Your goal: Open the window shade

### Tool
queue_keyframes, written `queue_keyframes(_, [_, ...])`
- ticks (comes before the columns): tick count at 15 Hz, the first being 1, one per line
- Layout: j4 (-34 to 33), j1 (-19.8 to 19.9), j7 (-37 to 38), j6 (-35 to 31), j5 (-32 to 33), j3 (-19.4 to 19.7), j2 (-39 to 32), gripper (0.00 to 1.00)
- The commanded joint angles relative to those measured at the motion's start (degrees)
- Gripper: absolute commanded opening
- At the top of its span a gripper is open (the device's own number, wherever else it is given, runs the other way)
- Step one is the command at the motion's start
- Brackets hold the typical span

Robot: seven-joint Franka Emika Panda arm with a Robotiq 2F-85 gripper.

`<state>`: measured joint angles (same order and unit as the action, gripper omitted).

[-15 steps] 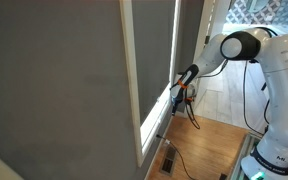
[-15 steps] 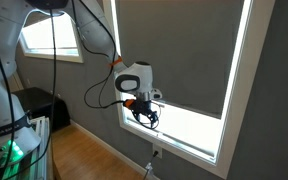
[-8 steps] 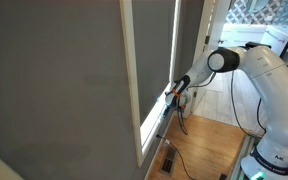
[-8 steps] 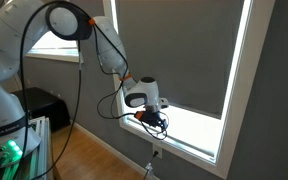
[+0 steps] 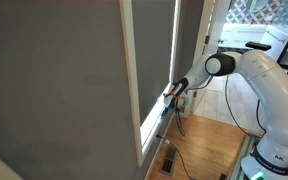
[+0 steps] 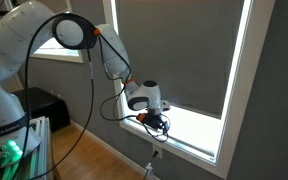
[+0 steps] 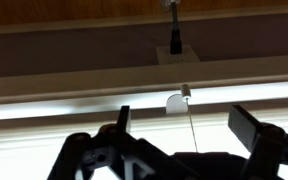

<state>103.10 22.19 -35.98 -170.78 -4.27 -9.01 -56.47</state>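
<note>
The window shade (image 6: 179, 45) is a dark-grey roller blind in a white window frame (image 6: 246, 90); its straight bottom edge hangs above a bright strip of uncovered glass. In an exterior view it shows edge-on (image 5: 152, 50). My gripper (image 6: 156, 121) is at the window sill, below the shade's bottom edge; it also shows in an exterior view (image 5: 171, 93). In the wrist view my gripper (image 7: 184, 122) is open and empty. A small white pull tab (image 7: 176, 101) with a thin cord (image 7: 190, 125) hangs between the two fingers.
A broad grey wall panel (image 5: 54, 90) fills the near side. A second window (image 6: 46, 35) is beside the arm. The floor is wood (image 5: 209, 145), with cables trailing from the arm and a wall outlet (image 6: 150, 166) below the sill.
The arm has lowered and moved the gripper in toward the window sill, with the elbow swinging down and forward. The shade's bottom edge has not moved.
</note>
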Motion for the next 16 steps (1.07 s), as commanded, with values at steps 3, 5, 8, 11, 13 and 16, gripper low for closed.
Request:
queue_keyframes(3, [-2.9, 0.2, 3.9, -1.6, 3.8, -2.2, -4.3, 1.0])
queue_keyframes(5, [-4.1, 0.3, 5.1, -1.7, 4.4, -2.8, -5.7, 1.0])
queue_keyframes(8, [-6.1, 0.5, 6.6, -1.8, 5.2, -3.0, -7.7, 1.0])
queue_keyframes(11, [-8.0, 0.6, 7.8, -1.5, 5.9, -3.0, -9.4, 0.96])
queue_keyframes(13, [-9.4, 0.6, 8.4, -1.4, 6.2, -2.9, -10.4, 0.88])
queue_keyframes(16, [-11.0, 0.4, 8.9, -1.3, 6.5, -2.8, -11.8, 0.75])
